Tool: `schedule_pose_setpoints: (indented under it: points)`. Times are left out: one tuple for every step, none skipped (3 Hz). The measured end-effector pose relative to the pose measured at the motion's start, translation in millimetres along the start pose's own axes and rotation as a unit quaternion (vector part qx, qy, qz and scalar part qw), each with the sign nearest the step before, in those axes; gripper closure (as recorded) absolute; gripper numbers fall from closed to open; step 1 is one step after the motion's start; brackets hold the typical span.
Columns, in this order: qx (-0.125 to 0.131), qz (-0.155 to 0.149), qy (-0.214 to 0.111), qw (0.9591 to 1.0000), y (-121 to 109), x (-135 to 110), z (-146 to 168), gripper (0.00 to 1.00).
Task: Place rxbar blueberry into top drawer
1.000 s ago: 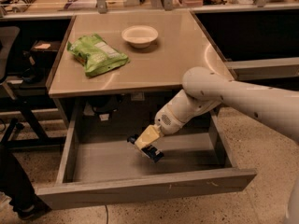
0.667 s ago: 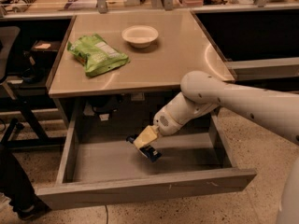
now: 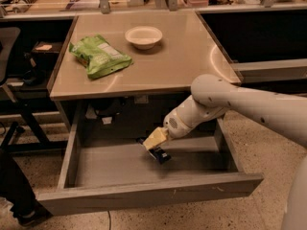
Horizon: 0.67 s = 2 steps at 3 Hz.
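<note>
The top drawer (image 3: 144, 195) is pulled out wide under the table, with its grey floor showing. My gripper (image 3: 155, 139), with pale yellow fingers, reaches down into the drawer from the right. It is shut on the rxbar blueberry (image 3: 159, 154), a small dark navy bar. The bar hangs tilted just above the drawer floor, near the middle. One dark end of it sticks out left of the fingers.
On the table top (image 3: 182, 56) lie a crinkled green chip bag (image 3: 99, 56) at the left and a white bowl (image 3: 143, 36) at the back middle. My white arm (image 3: 249, 104) crosses the table's right front corner. A dark chair (image 3: 14, 80) stands at the left.
The gripper and the bar have shifted only slightly, a little down and to the right inside the drawer. Nothing else has moved.
</note>
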<state>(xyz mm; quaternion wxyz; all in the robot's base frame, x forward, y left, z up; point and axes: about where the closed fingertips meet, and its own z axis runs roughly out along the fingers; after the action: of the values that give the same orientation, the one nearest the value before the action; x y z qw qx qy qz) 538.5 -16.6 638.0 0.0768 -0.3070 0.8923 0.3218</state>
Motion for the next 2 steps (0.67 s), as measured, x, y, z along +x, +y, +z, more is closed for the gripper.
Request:
schedule_pose_setpoints:
  points:
    - [0.003,0.004,-0.001,1.0000,-3.4,0.6,-1.1,0.88]
    - [0.003,0.004,-0.001,1.0000,-3.4,0.6,-1.1,0.63]
